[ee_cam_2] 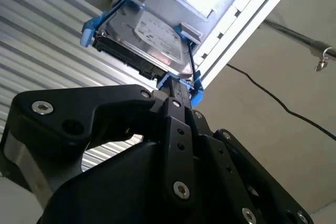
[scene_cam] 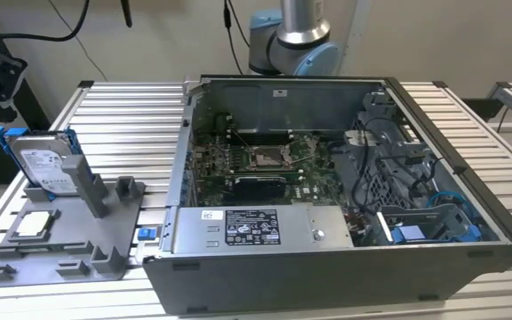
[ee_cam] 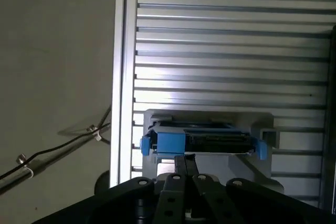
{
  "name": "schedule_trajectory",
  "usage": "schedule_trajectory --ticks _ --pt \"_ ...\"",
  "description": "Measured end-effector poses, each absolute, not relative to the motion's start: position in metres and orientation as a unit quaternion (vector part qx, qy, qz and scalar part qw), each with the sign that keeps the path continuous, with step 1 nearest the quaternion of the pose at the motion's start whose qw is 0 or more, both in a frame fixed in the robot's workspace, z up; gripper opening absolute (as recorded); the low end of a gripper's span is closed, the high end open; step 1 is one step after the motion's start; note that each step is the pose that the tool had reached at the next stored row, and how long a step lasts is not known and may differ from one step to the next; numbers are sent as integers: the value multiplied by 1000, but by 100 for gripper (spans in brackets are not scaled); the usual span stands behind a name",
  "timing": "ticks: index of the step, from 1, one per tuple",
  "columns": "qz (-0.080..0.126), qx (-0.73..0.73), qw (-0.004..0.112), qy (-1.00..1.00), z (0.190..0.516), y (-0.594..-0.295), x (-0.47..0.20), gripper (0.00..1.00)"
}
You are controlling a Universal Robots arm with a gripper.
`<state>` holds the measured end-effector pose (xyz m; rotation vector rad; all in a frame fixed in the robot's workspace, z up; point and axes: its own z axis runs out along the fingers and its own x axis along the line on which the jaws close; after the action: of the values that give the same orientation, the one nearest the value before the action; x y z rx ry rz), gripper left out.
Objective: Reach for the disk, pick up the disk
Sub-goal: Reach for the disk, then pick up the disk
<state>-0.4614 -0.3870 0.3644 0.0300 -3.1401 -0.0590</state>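
Fingers (ee_cam: 180,165) of the gripper (ee_cam_2: 177,88): narrow black bars, pressed together, nothing between them. Disk (ee_cam_2: 142,38) sits just beyond the fingertips; touching or apart, cannot tell. It stands on edge in a matte grey plastic holder (scene_cam: 105,220), and its long axis looks upright. Its thin top edge faces the tips and lies crosswise to them. Smooth silver casing, white label on the broad face, bright blue plastic bracket along the edges. Ribbed metal table (ee_cam: 226,51) beyond.
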Motion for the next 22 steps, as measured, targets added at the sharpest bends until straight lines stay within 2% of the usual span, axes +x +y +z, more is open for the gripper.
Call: schedule_trajectory --ticks 12,22 --pt "-19 14 1 -1000 364 -387 -462 0" --pt "-19 99 2 -995 364 -387 -462 0"
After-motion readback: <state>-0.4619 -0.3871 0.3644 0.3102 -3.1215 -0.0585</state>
